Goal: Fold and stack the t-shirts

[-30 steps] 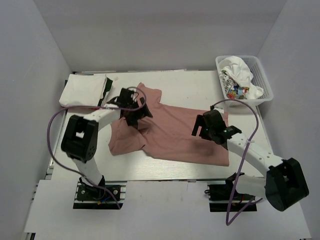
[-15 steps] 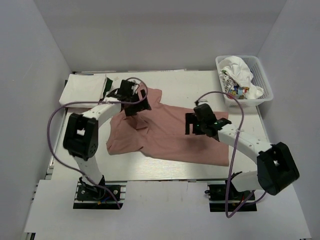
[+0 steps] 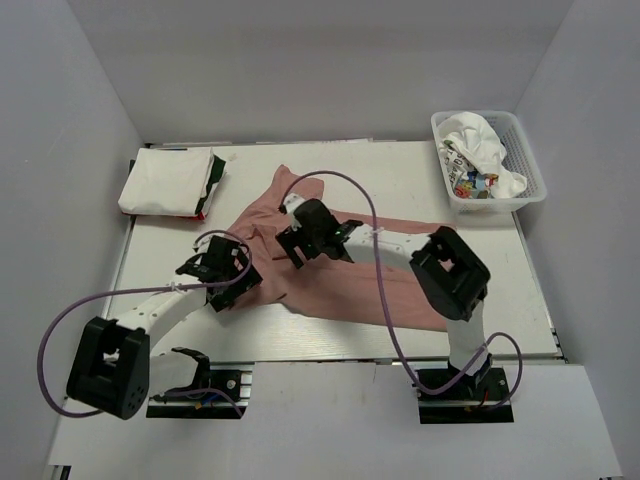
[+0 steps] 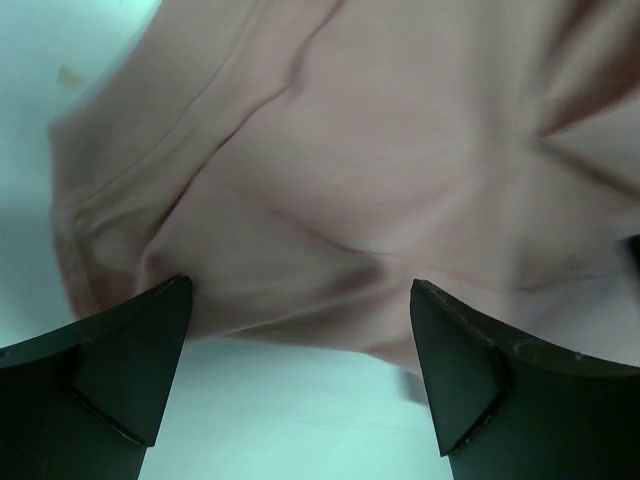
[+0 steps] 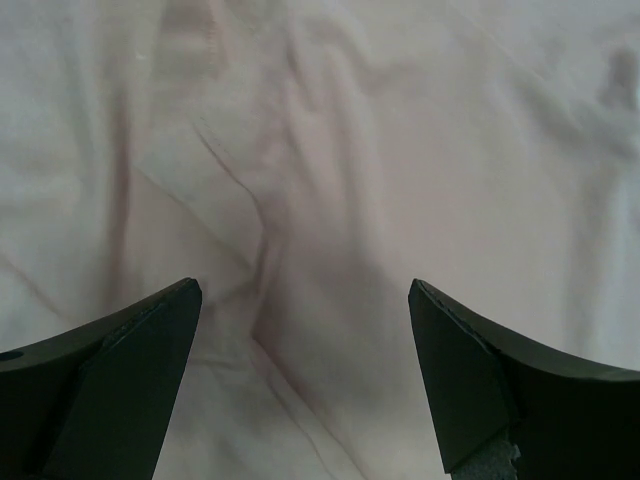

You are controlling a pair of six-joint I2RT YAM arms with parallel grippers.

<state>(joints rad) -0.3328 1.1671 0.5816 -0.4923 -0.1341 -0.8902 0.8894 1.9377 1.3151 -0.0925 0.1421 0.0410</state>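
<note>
A dusty-pink t-shirt (image 3: 350, 270) lies spread and wrinkled across the middle of the table. My left gripper (image 3: 232, 284) hangs at its near-left edge, open; the left wrist view shows the shirt's hem (image 4: 330, 190) just beyond the empty gap of the left gripper (image 4: 300, 370). My right gripper (image 3: 298, 243) reaches far left over the shirt's left part, open. In the right wrist view, creased pink cloth (image 5: 330, 150) fills the picture, and the right gripper (image 5: 305, 380) holds nothing. A folded white t-shirt (image 3: 166, 180) lies at the back left. More white printed t-shirts (image 3: 478, 145) sit in the basket.
The white lattice basket (image 3: 497, 203) stands at the back right corner. White walls enclose the table (image 3: 400, 170) on three sides. The right arm's cable (image 3: 372, 215) arches above the pink shirt.
The left arm drew back from the shirt's far-left part to its near-left edge. The right arm swung left across the shirt. Both grippers stayed open.
</note>
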